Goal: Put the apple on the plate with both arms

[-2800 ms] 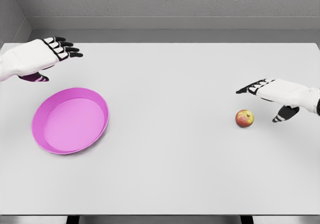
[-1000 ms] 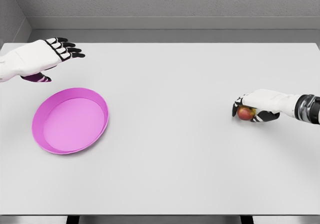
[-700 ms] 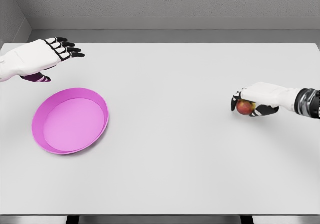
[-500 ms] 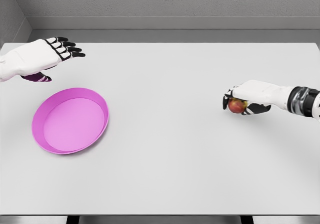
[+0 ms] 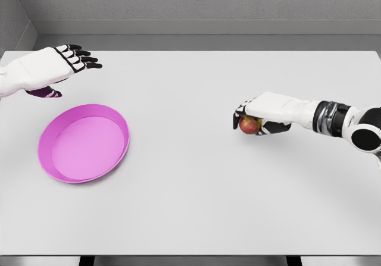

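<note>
A small red apple is held in my right hand, whose fingers curl over it, right of the table's middle and lifted slightly off the surface. The pink plate lies flat at the left of the table, far from the apple. My left hand hovers above and behind the plate near the table's far left, fingers spread and holding nothing.
The white table stretches between the plate and the apple. A grey wall runs behind the table's far edge. The table's near edge lies along the bottom of the view.
My right hand closed on the apple, lifted it and carried it leftward toward the table's middle. The left hand has barely moved.
</note>
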